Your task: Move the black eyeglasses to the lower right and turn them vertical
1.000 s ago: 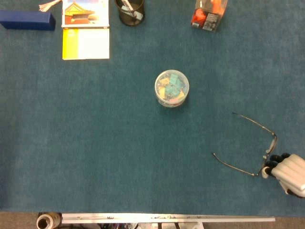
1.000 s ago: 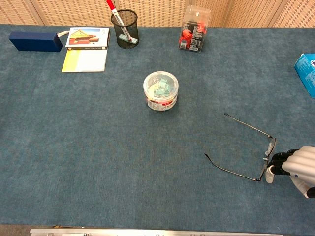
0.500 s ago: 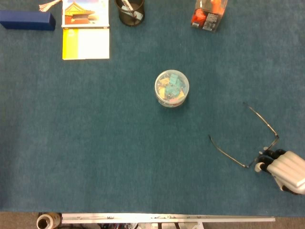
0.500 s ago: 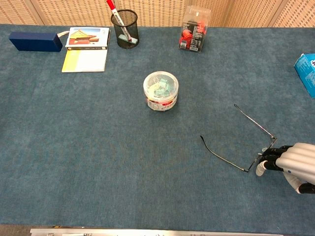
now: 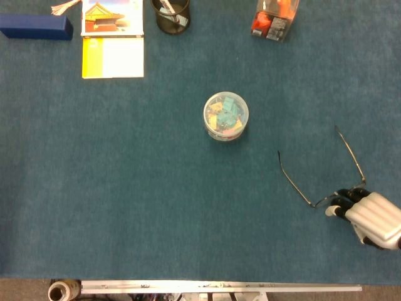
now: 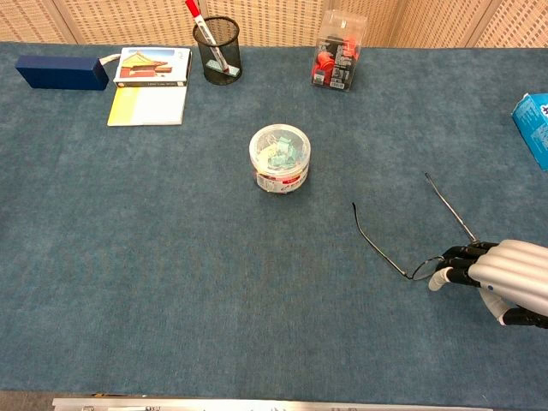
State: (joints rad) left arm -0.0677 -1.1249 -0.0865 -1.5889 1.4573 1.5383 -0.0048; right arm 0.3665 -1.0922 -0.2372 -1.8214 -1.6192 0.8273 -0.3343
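Nearest the robot, at the lower right of the blue felt-covered table (image 5: 125, 188) (image 6: 154, 257), the silver-backed right hand with black fingers (image 5: 366, 216) (image 6: 492, 276) lies low on the cloth, its fingers curled over the front of the thin black wire-framed eyeglasses (image 5: 319, 169) (image 6: 411, 231). The fingertips (image 5: 335, 202) (image 6: 452, 261) touch the frame's front, but I cannot tell whether they actually pinch it or only press on it. The left hand shows in neither view.

The eyeglasses sit to the lower right of the round clear plastic tub of coloured clips (image 5: 225, 116) (image 6: 280, 157), well apart from it. They are very slim: dark wire with both temple arms unfolded and lying on the felt. One arm runs from the hand up and left toward the tub, ending in a small curved tip; the other runs up beside the hand, farther right. The lenses are mostly hidden under the fingers, only a faint oval rim showing in the chest view.

Beyond the tub, along the far edge, a clear box with red and orange contents (image 5: 274, 17) (image 6: 335, 62) stands to its upper right. A black mesh pen cup (image 5: 171, 15) (image 6: 216, 50) stands to its upper left, then a yellow and white booklet (image 5: 113, 56) (image 6: 147, 105) under a picture-covered one, and farthest left a dark blue rectangular case (image 5: 36, 26) (image 6: 62, 72). A light blue carton (image 6: 533, 127) pokes in at the right edge of the chest view
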